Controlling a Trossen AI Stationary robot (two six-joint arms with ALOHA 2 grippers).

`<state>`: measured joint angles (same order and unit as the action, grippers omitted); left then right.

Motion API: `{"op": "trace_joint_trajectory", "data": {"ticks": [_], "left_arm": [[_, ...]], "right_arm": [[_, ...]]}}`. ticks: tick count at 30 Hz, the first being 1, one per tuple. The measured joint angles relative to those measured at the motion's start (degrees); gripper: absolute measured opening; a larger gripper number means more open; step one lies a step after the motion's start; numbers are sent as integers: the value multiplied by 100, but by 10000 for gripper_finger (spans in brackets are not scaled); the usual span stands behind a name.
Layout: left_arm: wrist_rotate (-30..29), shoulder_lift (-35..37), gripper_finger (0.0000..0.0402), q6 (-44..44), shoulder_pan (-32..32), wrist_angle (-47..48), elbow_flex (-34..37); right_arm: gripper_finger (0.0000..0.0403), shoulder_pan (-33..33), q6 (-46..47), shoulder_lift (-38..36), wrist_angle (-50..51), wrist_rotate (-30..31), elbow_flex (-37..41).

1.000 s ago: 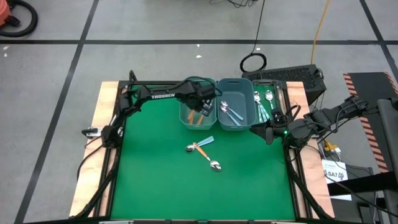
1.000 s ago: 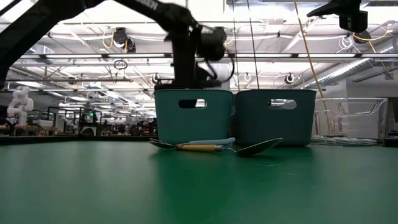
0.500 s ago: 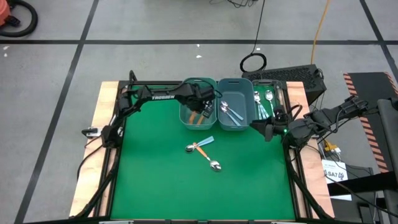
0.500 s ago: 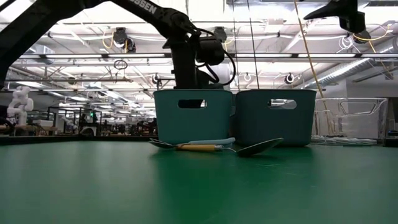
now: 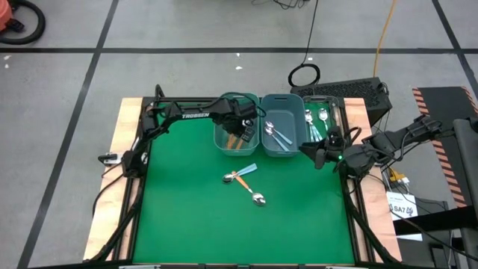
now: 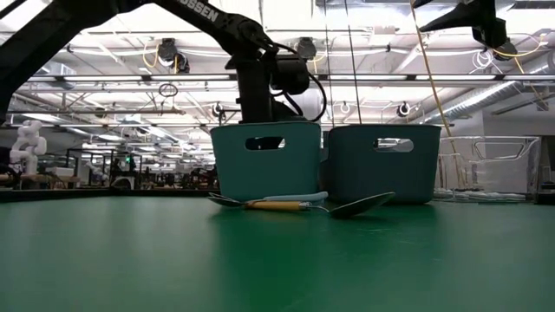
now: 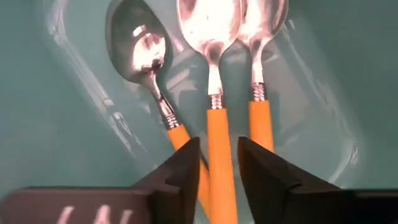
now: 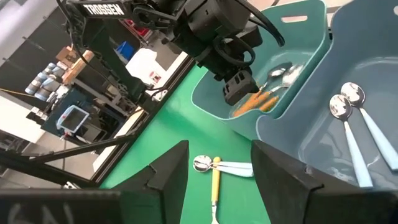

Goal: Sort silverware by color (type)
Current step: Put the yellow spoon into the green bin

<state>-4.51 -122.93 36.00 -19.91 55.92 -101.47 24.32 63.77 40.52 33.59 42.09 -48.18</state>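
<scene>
The left tool (image 7: 214,171) hangs inside the left bin (image 5: 224,142), its fingers parted with an orange-handled spoon (image 7: 214,106) lying loose between them among two others. Widen fully and lift straight up, lest a finger drag the handle. The right tool (image 5: 310,152) waits, open and empty, beside the middle bin (image 5: 282,152).

The orange spoons' (image 7: 219,155) handle ends show past the left fingers (image 7: 180,177).
</scene>
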Motion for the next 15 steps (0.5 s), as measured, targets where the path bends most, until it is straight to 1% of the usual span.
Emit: {"op": "trace_joint_trajectory", "data": {"ticks": [5, 8, 11, 15], "left_arm": [[6, -8, 173, -6, 51, 174, -106], [11, -11, 191, -131, 72, 223, -380], [-92, -13, 195, -154, 134, 611, -957], [-580, -11, 195, -156, 301, 990, -1951]], "right_arm": [[166, 0, -1, 24, -38, -35, 0], [166, 0, -162, -11, -36, -283, 0], [166, 0, -317, -87, -51, -624, 0], [166, 0, -340, -206, -36, -996, 0]]}}
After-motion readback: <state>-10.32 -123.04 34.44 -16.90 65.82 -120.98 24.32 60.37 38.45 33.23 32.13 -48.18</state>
